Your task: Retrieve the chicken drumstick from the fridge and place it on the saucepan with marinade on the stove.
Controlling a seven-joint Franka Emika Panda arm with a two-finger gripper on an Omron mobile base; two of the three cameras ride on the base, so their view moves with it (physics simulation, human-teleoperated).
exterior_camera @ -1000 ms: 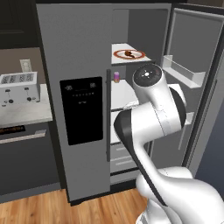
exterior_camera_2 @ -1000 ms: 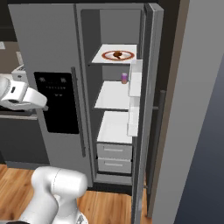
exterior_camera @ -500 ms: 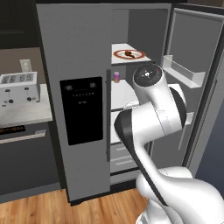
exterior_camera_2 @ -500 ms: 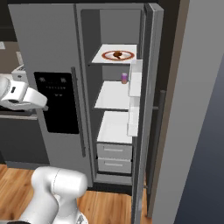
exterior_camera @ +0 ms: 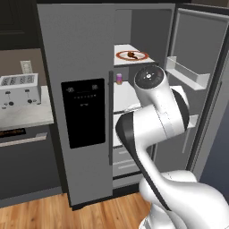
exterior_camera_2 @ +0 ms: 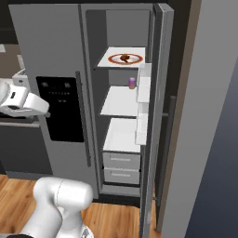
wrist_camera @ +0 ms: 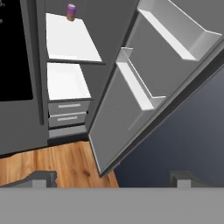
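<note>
Fridge (exterior_camera: pixel 76 58) right door swung fully open; left door with the black dispenser panel (exterior_camera: pixel 83 112) shut. Chicken drumstick (exterior_camera_2: pixel 125 58) sits on a white red-rimmed plate (exterior_camera_2: pixel 116 60) on the top shelf, also seen from the left base camera at (exterior_camera: pixel 130 55). Small pink-purple can (exterior_camera_2: pixel 132 82) stands upright on the shelf below, near its back edge; same can at top of hand view (wrist_camera: pixel 71 11). Gripper (wrist_camera: pixel 113 178) hangs in front of the open compartment, well apart from the drumstick, jaws spread wide, nothing between them; one fingertip (wrist_camera: pixel 41 178) shows over the wood floor (wrist_camera: pixel 52 164). Two drawers (exterior_camera_2: pixel 121 167) at compartment bottom, closed. Toaster (exterior_camera: pixel 17 89) on the counter left of the fridge.
</note>
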